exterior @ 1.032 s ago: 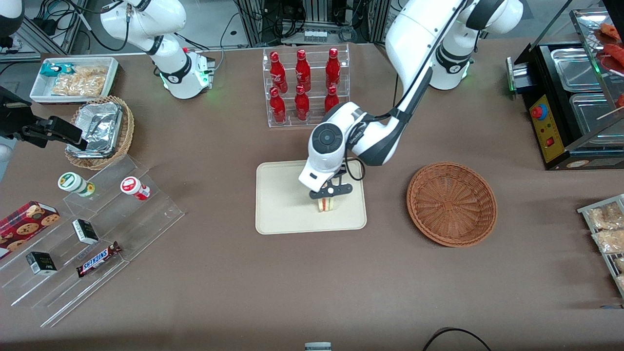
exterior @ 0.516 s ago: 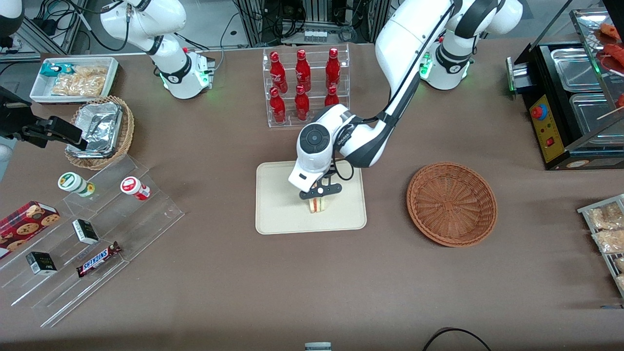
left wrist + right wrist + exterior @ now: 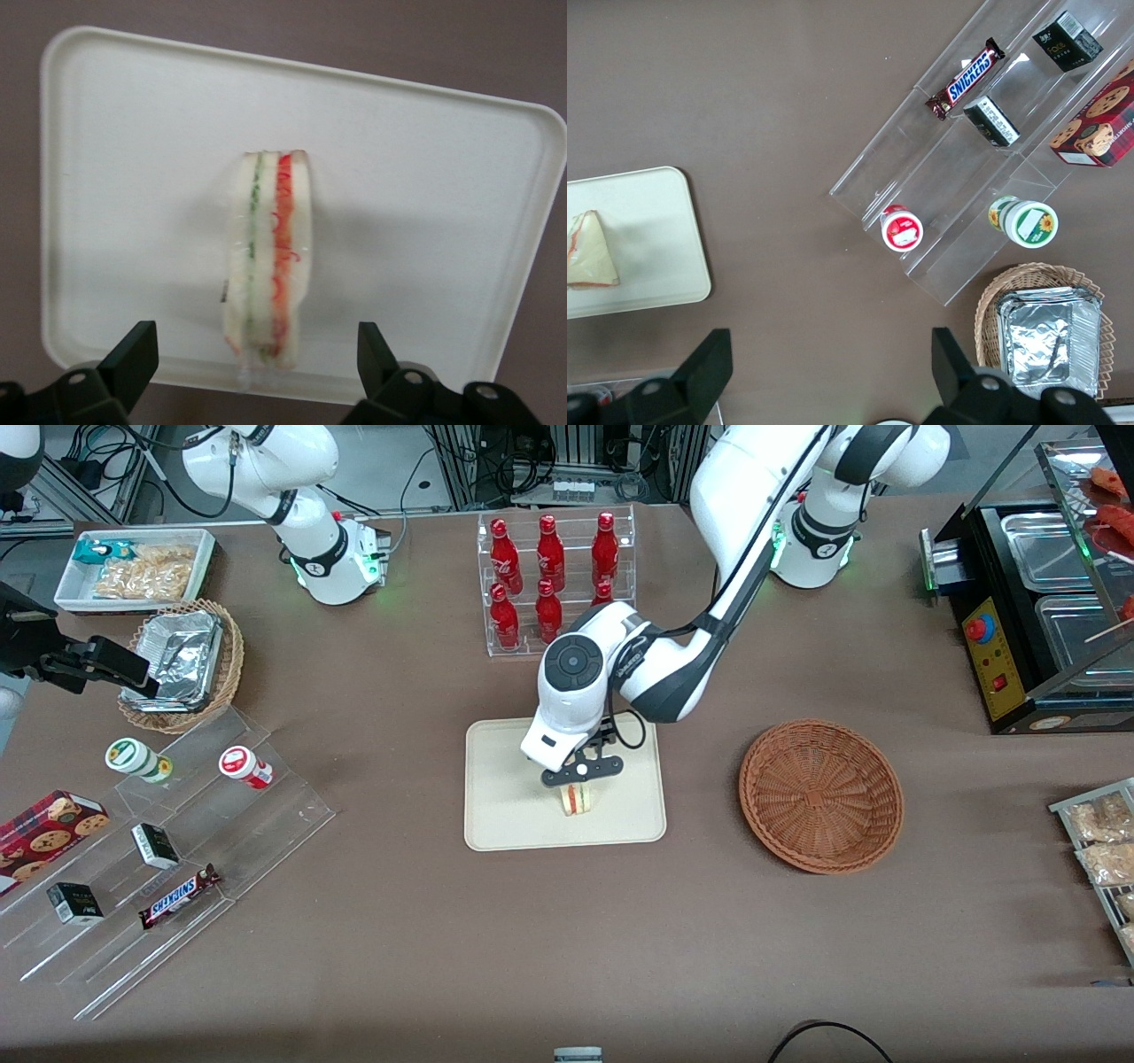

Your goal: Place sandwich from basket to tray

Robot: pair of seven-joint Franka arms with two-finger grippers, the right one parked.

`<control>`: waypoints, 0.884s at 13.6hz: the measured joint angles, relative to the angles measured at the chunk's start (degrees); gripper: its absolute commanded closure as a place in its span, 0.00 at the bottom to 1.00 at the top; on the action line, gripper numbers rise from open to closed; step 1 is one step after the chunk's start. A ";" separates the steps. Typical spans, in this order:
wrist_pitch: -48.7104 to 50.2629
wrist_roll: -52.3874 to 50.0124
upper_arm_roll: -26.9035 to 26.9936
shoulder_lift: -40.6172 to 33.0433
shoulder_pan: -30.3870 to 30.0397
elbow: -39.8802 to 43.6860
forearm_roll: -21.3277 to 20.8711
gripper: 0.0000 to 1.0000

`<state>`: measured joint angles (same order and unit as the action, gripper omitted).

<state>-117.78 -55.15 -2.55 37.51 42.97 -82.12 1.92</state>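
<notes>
Hovering well above the tray [image 3: 505, 815], your gripper [image 3: 580, 772] hangs w/ fingers spread wide, gripping nothing — the sandwich [image 3: 267, 257] stands on edge on the tray below them, untouched. Risk, as you'd judge it: it's balanced on a narrow side, so a finger [image 3: 131, 354] brushing it could tip it over. The basket [image 3: 821, 794] toward the working arm's end holds nothing; the tray holds only the sandwich.

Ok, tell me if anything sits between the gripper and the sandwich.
Nothing visible does. The gripper is open directly above the sandwich, which stands on the tray.
</notes>
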 measured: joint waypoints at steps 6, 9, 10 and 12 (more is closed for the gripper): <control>16.67 4.70 2.12 -8.39 -7.62 -0.22 -0.76 0.00; 18.53 10.07 2.24 -10.98 -12.12 -2.37 -0.78 0.00; 18.54 11.85 2.30 -11.62 -13.04 -3.43 -0.84 0.00; 18.67 16.51 2.39 -13.98 -15.36 -6.14 -0.99 0.00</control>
<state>-99.11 -38.64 -0.16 23.53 27.61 -88.27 0.93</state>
